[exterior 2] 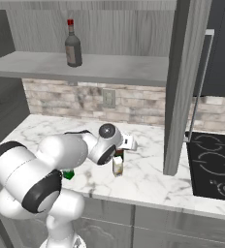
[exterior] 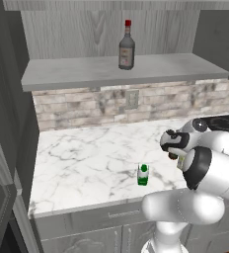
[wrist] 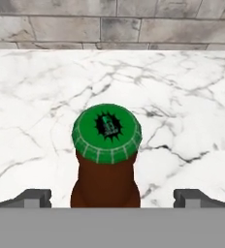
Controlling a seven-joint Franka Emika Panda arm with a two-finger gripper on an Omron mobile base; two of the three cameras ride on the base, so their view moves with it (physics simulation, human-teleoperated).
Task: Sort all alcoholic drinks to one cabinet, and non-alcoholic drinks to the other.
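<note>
My open gripper (wrist: pixel 112 197) hangs over the brown bottle (wrist: pixel 107 140), whose green cap sits between the two fingertips (wrist: pixel 37 197) without touching them. From the right base view, the hand is above that bottle (exterior 2: pixel 119 155) on the marble counter, and the cream-yellow carton (exterior 2: pixel 117 166) stands just in front. The green and white carton (exterior: pixel 143 174) stands near the counter's front edge. On the long shelf (exterior: pixel 87 71) of the wide wall cabinet stands the clear-grey bottle (exterior: pixel 127 45) with a red cap. The other cabinet is out of view.
A stone backsplash with a wall outlet (exterior: pixel 131 99) runs behind the marble counter (exterior: pixel 87 153). A tall grey panel (exterior 2: pixel 182 82) rises at the counter's right, with a black cooktop (exterior 2: pixel 214 164) beyond it. My own arm (exterior 2: pixel 32 174) bulks over the front edge.
</note>
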